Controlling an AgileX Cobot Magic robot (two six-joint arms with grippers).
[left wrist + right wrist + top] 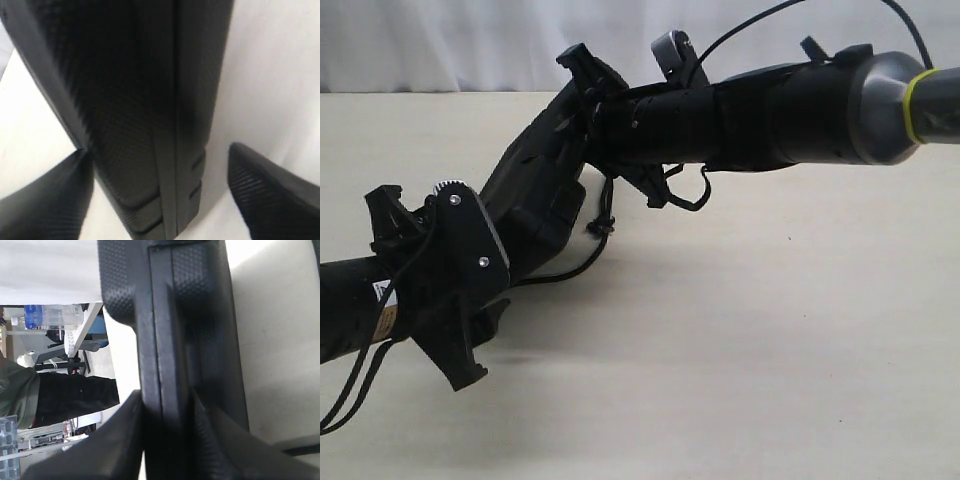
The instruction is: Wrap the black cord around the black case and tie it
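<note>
The black case (535, 190) is showing matte black all over, and in both wrist views its shell is carrying a fine pebbled grain. The black cord (603, 225) is showing as a thin black line. The counter (770, 350) is looking pale cream and plain. The left tool (160, 151) and right tool (165, 397) are wearing black fingers with a dotted texture. The right arm (750, 110) is running black into a silver-grey sleeve (875, 110), which is wearing a yellow-green band (917, 105). The far curtain (440, 40) is showing white.
</note>
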